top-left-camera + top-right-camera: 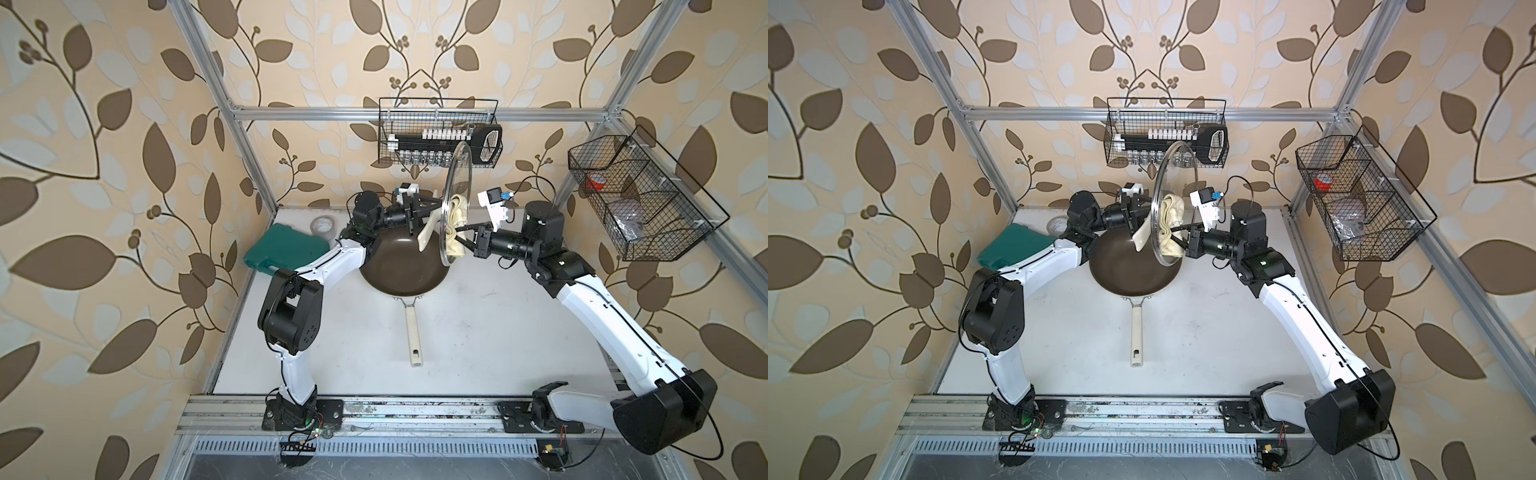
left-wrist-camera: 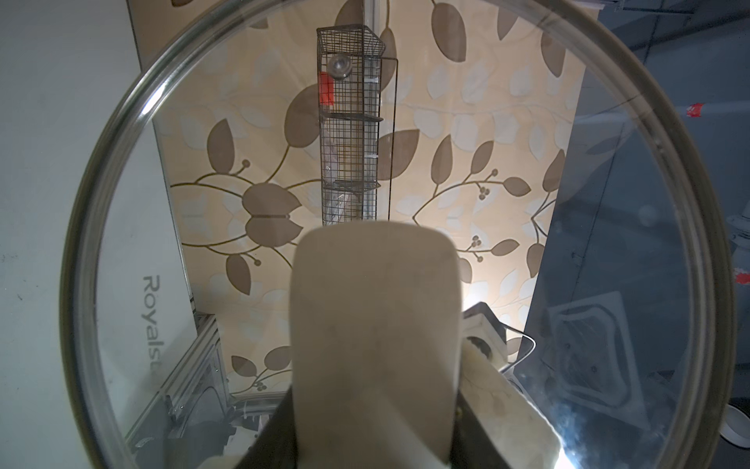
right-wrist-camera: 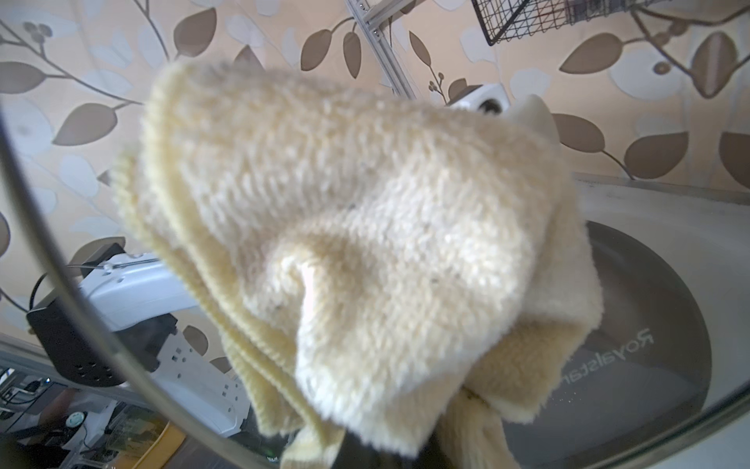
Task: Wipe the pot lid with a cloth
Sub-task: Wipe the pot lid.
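What is on the white table and the walls

A dark brown round frying pan (image 1: 390, 270) sits on the flat white table (image 1: 478, 332), near the back, and its long cream handle (image 1: 413, 332) points to the front. In the far left corner lies a green plastic case (image 1: 286, 249), with a roll of clear tape (image 1: 323, 227) just behind it. A black wire basket (image 1: 386, 120) hangs from a silver metal bar (image 1: 311, 112) on the back wall, with a long black and white tool (image 1: 440, 142) inside. Another black wire basket (image 1: 656, 246) hangs on the right wall, with a red roll of tape (image 1: 598, 183) in one part and a crinkly clear bag (image 1: 627, 224) in another. The tan wallpaper with big brown leaves (image 1: 104, 166) covers the walls.
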You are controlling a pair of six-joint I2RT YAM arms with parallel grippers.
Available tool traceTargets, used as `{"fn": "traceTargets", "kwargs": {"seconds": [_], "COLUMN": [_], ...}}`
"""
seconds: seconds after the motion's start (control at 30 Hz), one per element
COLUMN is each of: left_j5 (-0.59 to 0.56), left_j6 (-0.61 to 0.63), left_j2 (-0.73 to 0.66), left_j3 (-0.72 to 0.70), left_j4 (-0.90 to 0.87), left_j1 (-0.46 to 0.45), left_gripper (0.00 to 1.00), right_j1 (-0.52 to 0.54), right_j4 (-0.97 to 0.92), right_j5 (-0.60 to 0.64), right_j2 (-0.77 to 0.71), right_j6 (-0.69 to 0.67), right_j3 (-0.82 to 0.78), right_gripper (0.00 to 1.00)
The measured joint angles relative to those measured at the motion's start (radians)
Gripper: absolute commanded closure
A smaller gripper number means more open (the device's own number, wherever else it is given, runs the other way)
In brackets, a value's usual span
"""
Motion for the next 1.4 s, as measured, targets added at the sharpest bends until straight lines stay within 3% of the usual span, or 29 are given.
{"fn": "traceTargets", "kwargs": {"seconds": [0.6, 0.77, 1.1, 1.4], "left_j5": [0.058, 0.045, -0.037, -0.035], "left_j6": [-0.039, -0.019, -0.002, 0.022], "left_j2": [0.000, 0.000, 0.000, 0.000], "left_j3": [0.002, 0.002, 0.002, 0.002], "left_j4": [0.060, 0.050, 0.007, 0.003], "left_j1": [-0.003, -0.006, -0.006, -0.006], "left_gripper": [1.00, 1.00, 1.00, 1.00], "right_j1": [-0.203, -0.175, -0.038, 0.011], "right_j4": [-0.091, -0.087, -0.098, -0.066], "right_j5": [0.101, 0.094, 0.041, -0.001], "right_j2": [0.270, 0.250, 0.035, -0.007], "right_j6": [0.029, -0.001, -0.046, -0.033], "right_j3": [0.074, 0.058, -0.072, 0.079], "right_gripper": [1.00, 1.00, 1.00, 1.00]}}
